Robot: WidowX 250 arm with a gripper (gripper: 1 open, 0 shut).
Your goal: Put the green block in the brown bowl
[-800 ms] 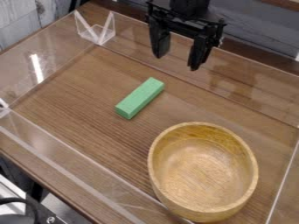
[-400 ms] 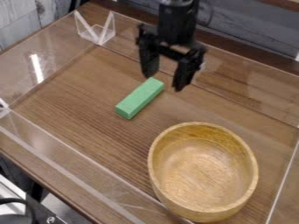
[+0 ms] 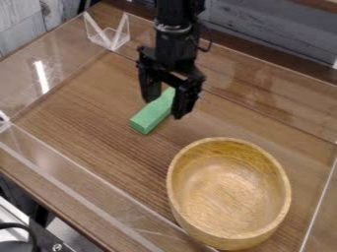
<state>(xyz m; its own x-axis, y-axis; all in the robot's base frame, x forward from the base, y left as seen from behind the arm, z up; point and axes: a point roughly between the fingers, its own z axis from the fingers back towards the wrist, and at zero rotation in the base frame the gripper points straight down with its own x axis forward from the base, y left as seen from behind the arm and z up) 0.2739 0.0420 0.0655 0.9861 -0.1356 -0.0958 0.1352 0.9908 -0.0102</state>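
Wooden counter, clear-walled. Your claw spread wide, empty, straddling green block; contact perhaps, unclear. Brown bowl nearby.

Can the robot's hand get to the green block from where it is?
Probably yes. The hand is open, points down and hangs right over the upper end of the green block. Nothing lies on or beside the block, and the brown bowl sits well apart.
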